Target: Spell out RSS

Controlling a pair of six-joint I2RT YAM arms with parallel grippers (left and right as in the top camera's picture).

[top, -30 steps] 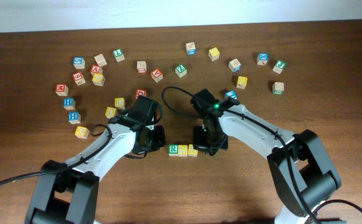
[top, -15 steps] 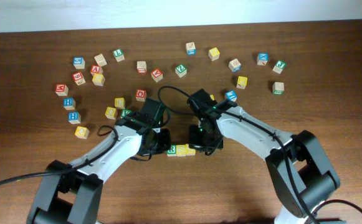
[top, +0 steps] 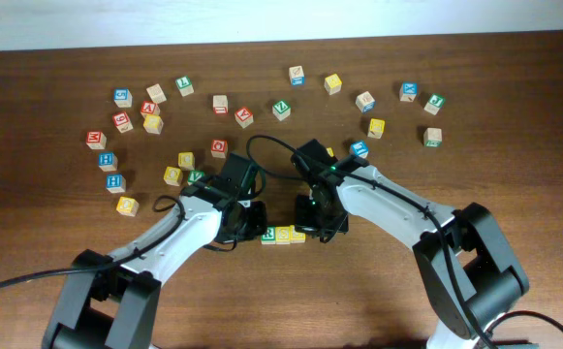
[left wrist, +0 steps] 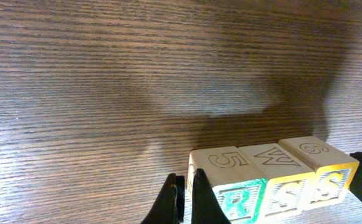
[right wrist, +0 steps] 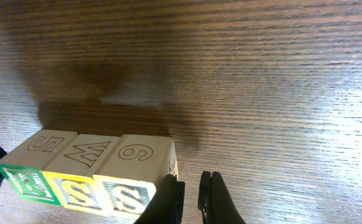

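Though both arms half hide the row on the bench [top: 514, 116] overhead, wrist views show it: left tool [left wrist: 184, 202] and right tool [right wrist: 190, 198], both pinched shut and empty, flank the green R cube [left wrist: 225, 173] and yellow S cubes [left wrist: 285, 168], whose letters are partly cropped.

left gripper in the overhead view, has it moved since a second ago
Yes. The left gripper has slid away from the loose yellow cube and toward the green R cube, closing the gap.

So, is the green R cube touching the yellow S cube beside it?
Touching. Left wrist view shows the R cube and middle S cube flush, no gap between them.
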